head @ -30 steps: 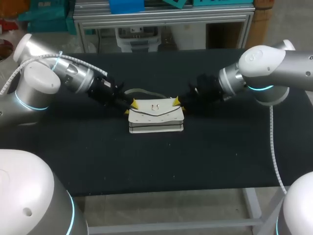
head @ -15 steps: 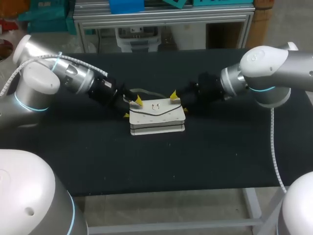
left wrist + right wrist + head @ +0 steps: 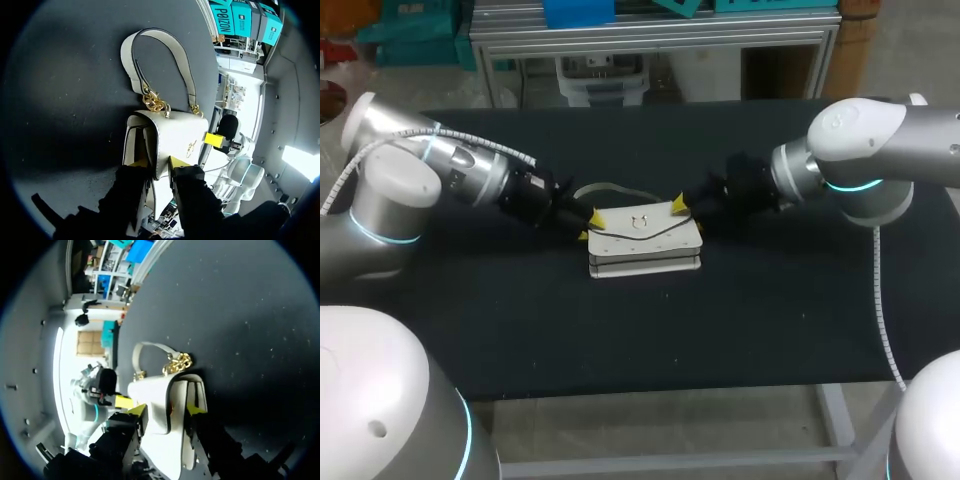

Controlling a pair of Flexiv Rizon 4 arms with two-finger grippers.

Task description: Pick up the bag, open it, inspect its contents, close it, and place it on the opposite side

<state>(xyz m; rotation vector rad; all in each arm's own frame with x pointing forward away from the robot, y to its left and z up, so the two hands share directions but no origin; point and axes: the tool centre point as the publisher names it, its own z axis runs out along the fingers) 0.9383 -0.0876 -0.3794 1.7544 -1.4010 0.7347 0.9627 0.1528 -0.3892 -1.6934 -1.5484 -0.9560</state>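
Observation:
A small white bag (image 3: 643, 243) with a flap, a gold clasp and a white handle (image 3: 610, 190) lies flat at the middle of the black table (image 3: 640, 330). My left gripper (image 3: 588, 226) comes in low from the left and is closing on the bag's left end. In the left wrist view the flap edge of the bag (image 3: 185, 135) is between its fingers (image 3: 157, 164). My right gripper (image 3: 687, 214) is closing on the bag's right end. The right wrist view shows the bag (image 3: 155, 390) between that gripper's fingers, with gold chain links (image 3: 177, 362) ahead.
The black cloth lies bare all around the bag, with wide room to both sides and toward the front edge. The handle loops flat on the table behind the bag.
Both grippers stood partly open half a second ago and are now closing on the bag's ends. The left arm has moved a little and the bag has shifted slightly right.

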